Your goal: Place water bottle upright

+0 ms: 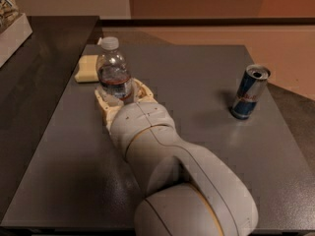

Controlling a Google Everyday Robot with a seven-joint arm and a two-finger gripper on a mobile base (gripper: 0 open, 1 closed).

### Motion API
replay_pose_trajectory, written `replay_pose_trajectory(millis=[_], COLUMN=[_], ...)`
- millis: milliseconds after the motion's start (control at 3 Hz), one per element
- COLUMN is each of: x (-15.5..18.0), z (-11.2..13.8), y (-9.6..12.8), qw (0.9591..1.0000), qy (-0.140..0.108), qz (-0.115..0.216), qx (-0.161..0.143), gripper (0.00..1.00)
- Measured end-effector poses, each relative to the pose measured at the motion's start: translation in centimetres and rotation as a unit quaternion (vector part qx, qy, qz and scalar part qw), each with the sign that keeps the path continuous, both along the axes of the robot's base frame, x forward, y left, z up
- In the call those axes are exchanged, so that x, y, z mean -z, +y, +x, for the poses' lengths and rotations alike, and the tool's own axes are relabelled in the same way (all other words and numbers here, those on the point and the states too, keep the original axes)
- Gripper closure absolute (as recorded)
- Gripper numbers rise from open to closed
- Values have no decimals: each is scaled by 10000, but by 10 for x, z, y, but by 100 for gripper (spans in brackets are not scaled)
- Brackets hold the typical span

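The water bottle is clear and ribbed, with a white cap and a dark label band. It is held upright above the grey table, left of the middle. My gripper reaches in from the near side with its pale yellow fingers on either side of the bottle's base. The jaws are closed around the bottle. My white arm hides the bottle's bottom edge.
A blue-and-silver drink can stands upright at the right of the table. A yellow sponge lies just behind and to the left of the bottle. A dark counter runs along the left, with a white box on it.
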State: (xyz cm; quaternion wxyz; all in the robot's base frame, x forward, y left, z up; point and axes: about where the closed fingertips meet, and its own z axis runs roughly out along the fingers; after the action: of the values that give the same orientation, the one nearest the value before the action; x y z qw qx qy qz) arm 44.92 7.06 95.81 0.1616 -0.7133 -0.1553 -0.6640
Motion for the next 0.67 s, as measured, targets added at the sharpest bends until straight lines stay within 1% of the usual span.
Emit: replay_pose_trajectory(millis=[667], x=[0], z=[0], y=[0], qw=[10000], qy=[0], qz=[0], qx=[0], gripper=[100])
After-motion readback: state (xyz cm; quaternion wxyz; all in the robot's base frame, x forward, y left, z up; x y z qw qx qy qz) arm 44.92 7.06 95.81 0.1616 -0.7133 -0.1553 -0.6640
